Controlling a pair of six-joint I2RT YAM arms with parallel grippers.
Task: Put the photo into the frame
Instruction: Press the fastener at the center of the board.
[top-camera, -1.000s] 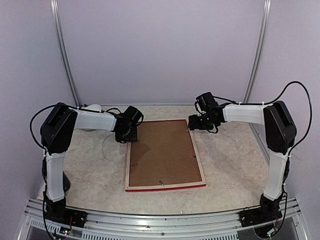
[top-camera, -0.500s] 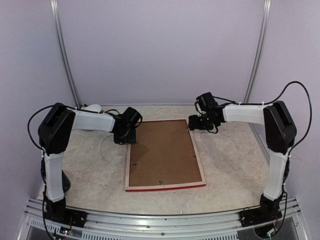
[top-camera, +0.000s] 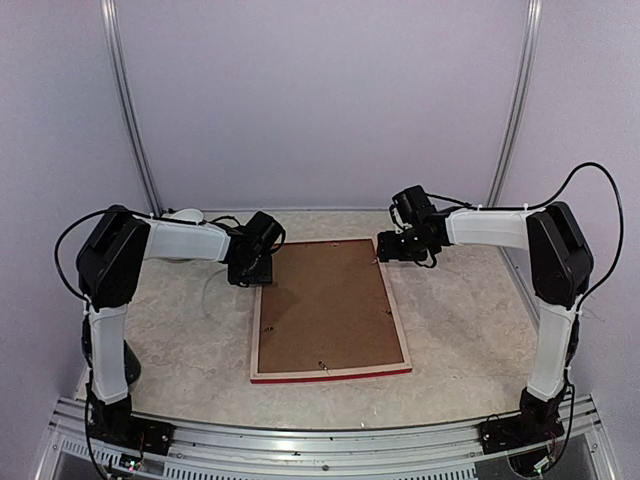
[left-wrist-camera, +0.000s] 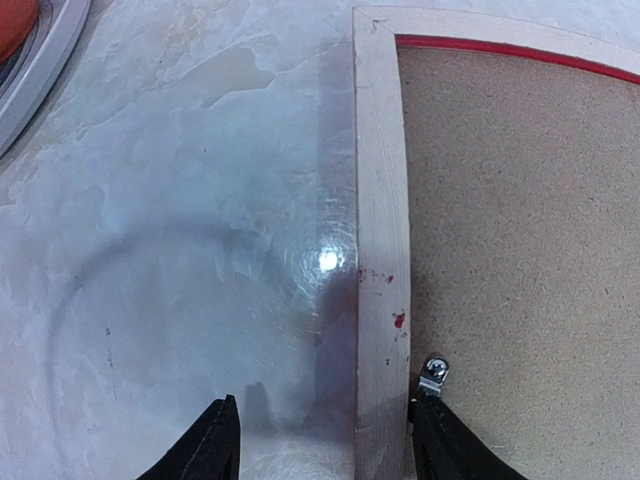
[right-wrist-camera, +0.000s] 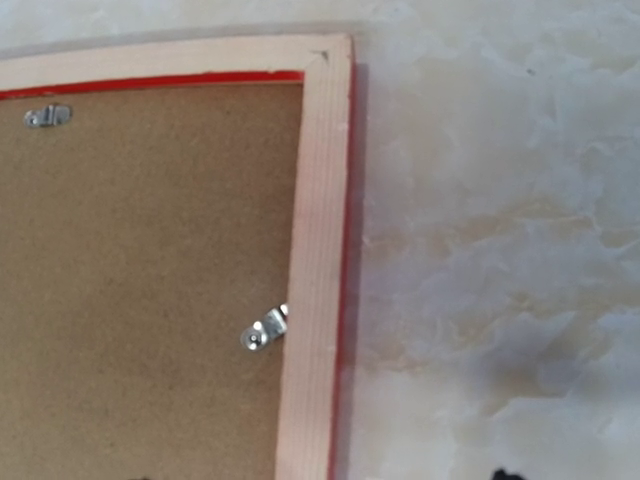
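Left claw (left-wrist-camera: 328, 447) slightly leftward; frame (left-wrist-camera: 382, 200) face-down, pale back up.

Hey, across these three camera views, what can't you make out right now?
The photo: in no view; whether it lies under the backing board cannot be told.
The front of the frame: face down in all views, only a red edge shows.
The right gripper: jaws cut off by the right wrist view's bottom edge, too small in the top view.
An orange object: cut off by the left wrist view's corner.
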